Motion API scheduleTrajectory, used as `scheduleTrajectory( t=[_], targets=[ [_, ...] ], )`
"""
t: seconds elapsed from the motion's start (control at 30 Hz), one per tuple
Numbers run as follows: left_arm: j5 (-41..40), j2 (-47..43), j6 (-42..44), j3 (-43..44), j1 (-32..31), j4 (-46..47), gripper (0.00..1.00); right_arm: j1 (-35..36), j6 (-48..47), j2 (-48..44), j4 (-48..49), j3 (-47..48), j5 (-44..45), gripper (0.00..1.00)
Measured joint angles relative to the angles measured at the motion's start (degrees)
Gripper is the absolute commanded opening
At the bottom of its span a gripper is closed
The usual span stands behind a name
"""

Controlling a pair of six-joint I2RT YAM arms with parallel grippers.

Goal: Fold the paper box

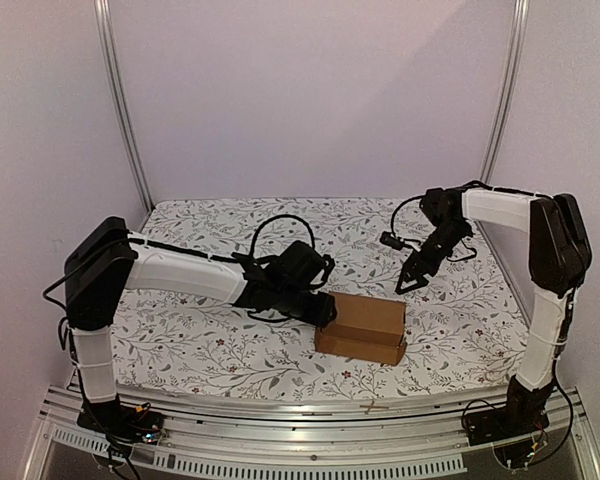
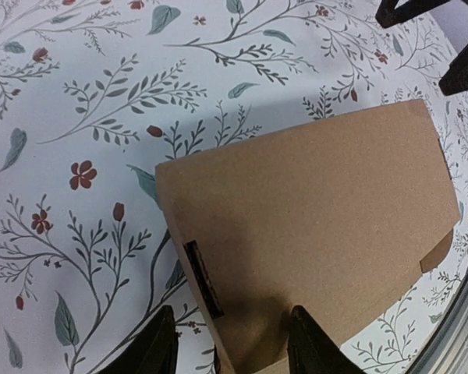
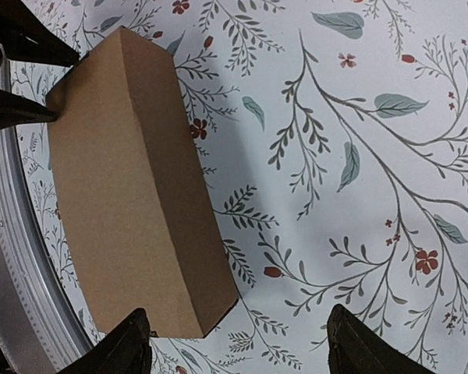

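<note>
A table (image 1: 280, 412) under a white cloth (image 1: 200, 345) of leafy sprigs bears the brown paper box (image 1: 365, 328), lying flat, one end at the left gripper (image 1: 327, 312), the other beneath the right gripper (image 1: 412, 284).

The paper box (image 1: 360, 328) is sitting on the floral cloth (image 1: 200, 350), a little off the middle toward 5 o'clock. It is plain brown cardboard, unprinted, standing as a low, long carton. It is lying flat, its length running roughly 9 to 3 o'clock, with the 3 o'clock end angling slightly nearer. From above, the front is showing two layers: an upper panel lying over a lower one, with a dark seam between them. In the left wrist view the paper box (image 2: 312, 226) is showing a broad, smooth top panel, a narrow dark slot on one edge, and a small rounded tab poking out at a corner. In the right wrist view the paper box (image 3: 132, 187) is showing one sharp crease running its full length.
</note>
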Motion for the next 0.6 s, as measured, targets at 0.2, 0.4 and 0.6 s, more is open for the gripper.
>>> scheduleTrajectory(
  t=[0.2, 0.4, 0.6],
  targets=[
    [1.53, 0.98, 0.98, 1.33, 1.03, -0.42, 0.45, 2.16, -0.85, 0.0, -1.42, -3.82, -0.59, 0.75],
    [1.14, 0.98, 5.95, 1.33, 5.09, -0.28, 0.45, 3.58, -2.34, -0.7, -3.65, -8.68, -3.08, 0.75],
    [1.31, 0.98, 12.26, 1.31, 10.08, 0.55, 0.45, 9.73, -4.37, -2.56, -6.14, -10.43, -7.82, 0.77]
  ],
)
